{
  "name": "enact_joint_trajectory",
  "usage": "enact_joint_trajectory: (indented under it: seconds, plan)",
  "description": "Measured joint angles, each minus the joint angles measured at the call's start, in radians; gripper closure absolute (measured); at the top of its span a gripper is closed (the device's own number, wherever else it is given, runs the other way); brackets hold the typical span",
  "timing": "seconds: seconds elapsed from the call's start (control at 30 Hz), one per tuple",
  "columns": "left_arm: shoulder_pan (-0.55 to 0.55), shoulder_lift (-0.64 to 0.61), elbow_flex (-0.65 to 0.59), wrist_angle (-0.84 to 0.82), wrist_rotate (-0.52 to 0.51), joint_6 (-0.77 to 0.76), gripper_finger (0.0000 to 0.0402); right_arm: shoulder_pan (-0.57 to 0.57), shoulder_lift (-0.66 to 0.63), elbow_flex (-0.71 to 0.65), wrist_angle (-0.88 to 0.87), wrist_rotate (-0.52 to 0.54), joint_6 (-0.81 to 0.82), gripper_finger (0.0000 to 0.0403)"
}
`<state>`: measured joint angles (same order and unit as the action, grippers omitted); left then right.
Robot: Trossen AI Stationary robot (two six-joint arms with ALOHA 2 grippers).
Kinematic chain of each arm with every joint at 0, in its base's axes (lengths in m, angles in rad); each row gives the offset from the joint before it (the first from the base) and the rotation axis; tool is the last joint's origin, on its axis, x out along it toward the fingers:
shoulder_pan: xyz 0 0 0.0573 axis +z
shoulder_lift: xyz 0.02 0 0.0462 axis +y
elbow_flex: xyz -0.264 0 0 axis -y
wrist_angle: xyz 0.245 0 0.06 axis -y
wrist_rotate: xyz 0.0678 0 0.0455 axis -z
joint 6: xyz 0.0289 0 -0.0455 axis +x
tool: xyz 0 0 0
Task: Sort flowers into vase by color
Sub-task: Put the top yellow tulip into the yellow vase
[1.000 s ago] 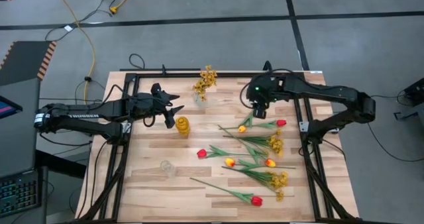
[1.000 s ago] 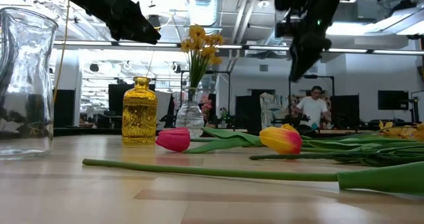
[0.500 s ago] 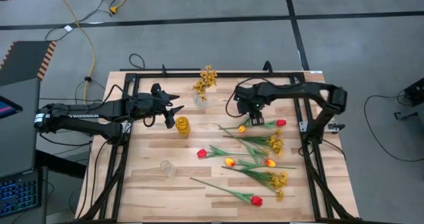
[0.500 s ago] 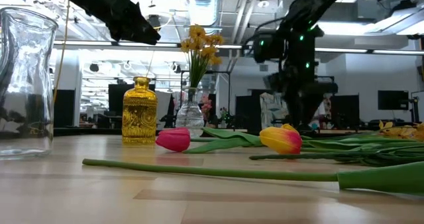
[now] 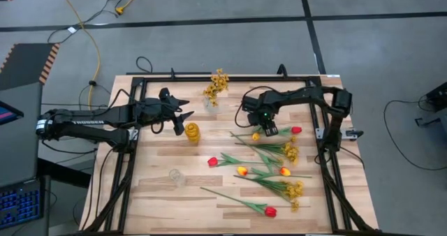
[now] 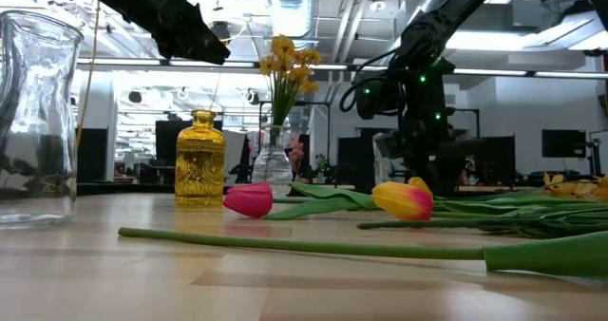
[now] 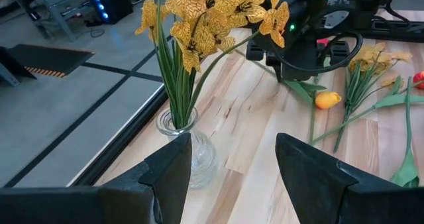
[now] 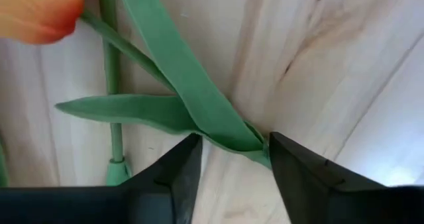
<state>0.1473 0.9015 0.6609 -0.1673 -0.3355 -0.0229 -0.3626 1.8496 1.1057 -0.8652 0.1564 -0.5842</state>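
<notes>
The flowers (image 5: 269,163) lie loose on the right half of the wooden table (image 5: 160,194), most with stems running roughly side to side or on a slant. A yellow-orange tulip (image 5: 255,135) lies near the table's far right with its head pointing left and its stem trailing right toward a red tulip (image 5: 296,130), whose head points right. Below them another red tulip (image 5: 213,162) points its head left, 2 yellow-orange heads sit mid-pile, and a third red tulip (image 5: 269,211) at the near edge points right, its long stem slanting up to the left. Mustard-yellow sprays (image 5: 290,152) lie among them, blossoms to the right. 1 more spray (image 5: 216,84) stands upright in a clear vase (image 5: 210,105) at the far edge, beside a yellow vase (image 5: 193,133).

The right gripper (image 5: 269,129) is down at the tabletop over the yellow-orange tulip's stem — its fingers (image 8: 165,177) are spread, straddling a green leaf (image 8: 179,85) and touching the wood, not yet pinching anything.

The left gripper (image 5: 183,119) hovers left of the yellow vase, fingers spread — holding nothing.

A second clear vase (image 5: 175,177) stands nearer the front.
</notes>
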Motion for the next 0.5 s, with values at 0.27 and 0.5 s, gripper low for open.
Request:
enact_joint_trajectory:
  seconds: [0.27,0.5]
  plan:
    - [0.0,0.0,0.0,0.0,0.0,0.0,0.0194,0.0,-0.017,-0.004,0.001,-0.002,0.0,0.0305]
    - [0.0,0.0,0.0,0.017,0.0,0.014,0.0194,0.015,-0.022,-0.002,-0.04,0.006,0.087,0.0368]
